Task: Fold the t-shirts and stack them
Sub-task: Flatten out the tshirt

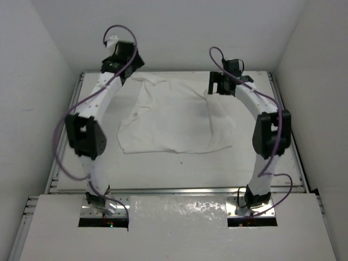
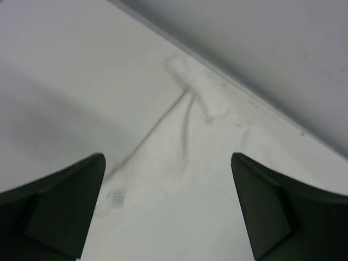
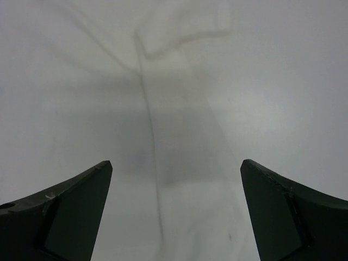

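Observation:
The white t-shirt (image 1: pixel 174 117) lies spread, with some wrinkles, on the white tabletop (image 1: pixel 179 168). My left gripper (image 1: pixel 129 68) hovers open over the shirt's far left corner. In the left wrist view the left gripper (image 2: pixel 167 163) is open above the cloth (image 2: pixel 179 185), with a folded corner (image 2: pixel 196 89) ahead and a small grey label (image 2: pixel 116 198) near the left finger. My right gripper (image 1: pixel 217 87) is open over the shirt's far right edge. In the right wrist view the right gripper (image 3: pixel 176 163) is open above the cloth (image 3: pixel 185 163), which has a long crease. Neither gripper holds anything.
White enclosure walls (image 1: pixel 179 32) stand close behind and on both sides. Metal rails (image 1: pixel 179 190) edge the table at the front and sides. The back wall (image 2: pixel 272 54) is just beyond the left gripper. Purple cables loop off both arms.

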Action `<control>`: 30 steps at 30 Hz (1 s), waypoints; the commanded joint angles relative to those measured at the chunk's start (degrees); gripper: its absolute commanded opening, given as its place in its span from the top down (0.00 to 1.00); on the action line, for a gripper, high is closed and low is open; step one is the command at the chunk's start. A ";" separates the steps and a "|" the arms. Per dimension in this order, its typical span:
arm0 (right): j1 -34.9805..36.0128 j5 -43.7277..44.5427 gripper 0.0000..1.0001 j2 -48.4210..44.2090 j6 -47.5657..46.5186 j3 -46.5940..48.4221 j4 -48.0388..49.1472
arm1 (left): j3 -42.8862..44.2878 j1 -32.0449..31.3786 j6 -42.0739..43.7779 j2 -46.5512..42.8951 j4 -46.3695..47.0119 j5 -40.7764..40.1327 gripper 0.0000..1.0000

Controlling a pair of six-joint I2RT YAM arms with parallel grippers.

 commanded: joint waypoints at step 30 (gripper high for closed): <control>-2.53 -7.31 0.04 -33.57 9.29 -53.68 8.19 | -83.58 -13.74 -25.56 -42.04 6.63 -3.07 0.11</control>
